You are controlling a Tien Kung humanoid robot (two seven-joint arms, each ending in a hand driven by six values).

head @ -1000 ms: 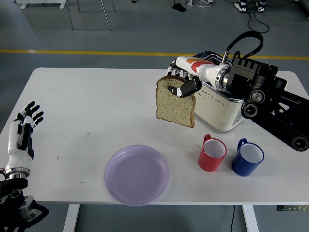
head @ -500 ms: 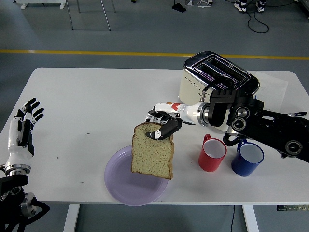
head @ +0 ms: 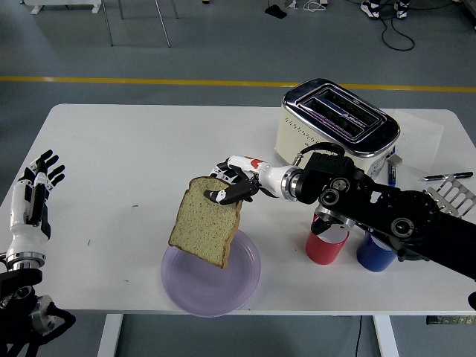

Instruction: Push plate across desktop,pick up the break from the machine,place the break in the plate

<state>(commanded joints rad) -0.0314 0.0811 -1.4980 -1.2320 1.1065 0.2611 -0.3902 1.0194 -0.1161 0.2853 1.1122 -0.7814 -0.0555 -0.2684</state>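
Brown bread slice [head: 206,220] pinched in right-hand fingers [head: 229,189], partly hiding purple plate [head: 242,275].

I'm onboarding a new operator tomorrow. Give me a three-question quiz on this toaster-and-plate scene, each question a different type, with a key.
1. True or false: the bread slice already lies flat on the purple plate.
2. Which hand holds the slice? A) left hand B) right hand
3. Fill in: beside the red mug stands a ___ mug.

Key: 1. False; it hangs tilted above the plate, pinched at its top edge. 2. B; the left hand rests open at the table's left edge. 3. Blue.
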